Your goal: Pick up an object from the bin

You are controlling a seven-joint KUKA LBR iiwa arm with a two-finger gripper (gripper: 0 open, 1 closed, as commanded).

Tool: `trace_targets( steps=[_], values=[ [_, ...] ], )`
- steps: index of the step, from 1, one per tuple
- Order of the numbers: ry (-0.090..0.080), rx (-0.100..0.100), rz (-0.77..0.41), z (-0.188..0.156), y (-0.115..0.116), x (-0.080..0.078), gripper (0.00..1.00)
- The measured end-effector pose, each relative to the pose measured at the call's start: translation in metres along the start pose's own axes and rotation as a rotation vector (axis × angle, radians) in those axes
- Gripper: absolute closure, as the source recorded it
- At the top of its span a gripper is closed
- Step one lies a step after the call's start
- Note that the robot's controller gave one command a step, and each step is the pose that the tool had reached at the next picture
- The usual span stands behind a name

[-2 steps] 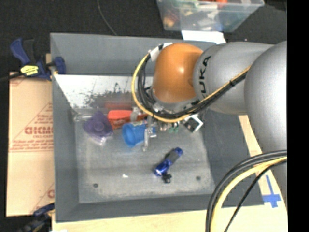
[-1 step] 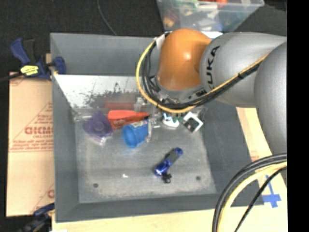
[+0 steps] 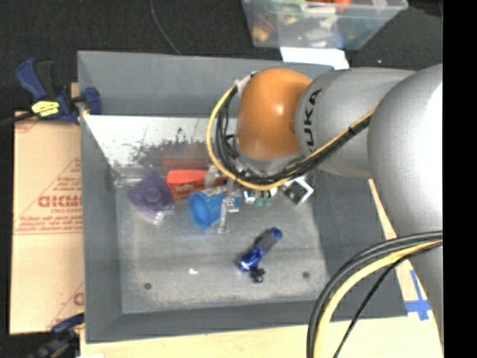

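The gripper (image 3: 226, 200) hangs with a round blue plastic cup (image 3: 201, 210) just beside it, at 9 o'clock. Its spread cannot be told.

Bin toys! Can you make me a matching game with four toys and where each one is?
Things:
1 purple lump
2 orange block
3 dark blue toy
4 light blue cup

Places:
A alone, lowest in the view
B furthest left
C right beside the hand
D just above the light blue cup in the view

Pairs: 1-B, 2-D, 3-A, 4-C
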State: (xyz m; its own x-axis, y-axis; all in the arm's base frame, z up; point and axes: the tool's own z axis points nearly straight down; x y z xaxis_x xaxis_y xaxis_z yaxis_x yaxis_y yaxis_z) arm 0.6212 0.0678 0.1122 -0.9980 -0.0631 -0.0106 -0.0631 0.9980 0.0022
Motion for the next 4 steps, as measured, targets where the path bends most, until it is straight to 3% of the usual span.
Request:
trace_targets(
  steps=[1,2,3,4],
  values=[
    [-0.026,0.000,-0.065,0.038,-0.005,-0.015,0.00],
    [-0.034,-0.002,0.125,0.033,0.004,-0.002,1.00],
    [-0.034,-0.003,0.125,0.033,0.004,-0.002,1.00],
    [-0.024,-0.002,0.126,0.009,0.004,0.001,1.00]
  ],
)
